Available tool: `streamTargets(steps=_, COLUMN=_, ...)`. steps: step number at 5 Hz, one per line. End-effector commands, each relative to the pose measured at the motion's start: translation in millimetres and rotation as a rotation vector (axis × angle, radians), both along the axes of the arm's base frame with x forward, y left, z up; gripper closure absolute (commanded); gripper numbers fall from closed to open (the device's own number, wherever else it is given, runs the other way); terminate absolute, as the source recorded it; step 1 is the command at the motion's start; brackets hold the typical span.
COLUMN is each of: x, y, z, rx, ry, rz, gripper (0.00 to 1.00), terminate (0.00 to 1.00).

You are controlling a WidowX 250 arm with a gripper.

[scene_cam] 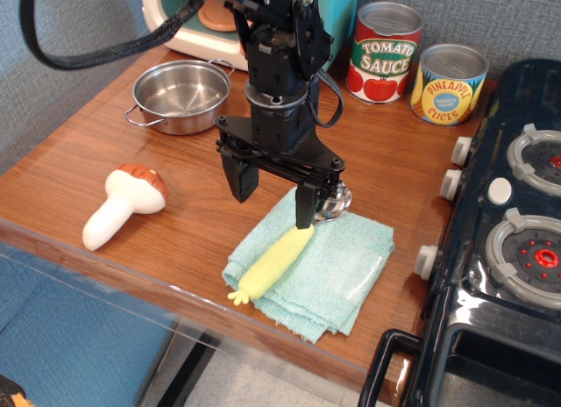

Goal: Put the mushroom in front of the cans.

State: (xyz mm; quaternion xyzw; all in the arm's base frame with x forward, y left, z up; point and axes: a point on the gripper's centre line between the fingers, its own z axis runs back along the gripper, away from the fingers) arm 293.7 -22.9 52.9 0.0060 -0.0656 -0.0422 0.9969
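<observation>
The gripper hangs with jaws apart over the cloth and spoon. The mushroom lies near the table's front-left edge, well apart from the 2 cans; bare wood fronts them.

The red-and-white can reads "Tomato Sauce" in white letters on a green band, and the yellow-and-blue can beside it reads "Pineapple Slices" on yellow.

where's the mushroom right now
The mushroom lies on its side on the wooden table near the left front edge, left of the gripper and below the steel pot, far from the cans.
</observation>
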Motion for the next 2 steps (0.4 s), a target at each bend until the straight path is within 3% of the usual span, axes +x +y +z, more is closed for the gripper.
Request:
streamTargets(steps=1, x=0.0, y=0.0, z=0.0, rx=0.0, ry=0.0, rz=0.0, gripper=0.0, terminate=0.0)
streamTargets(steps=2, x=0.7, y=26.6, z=0.7, rx=0.03, ry=0.012, rz=0.047, gripper=0.0, terminate=0.0)
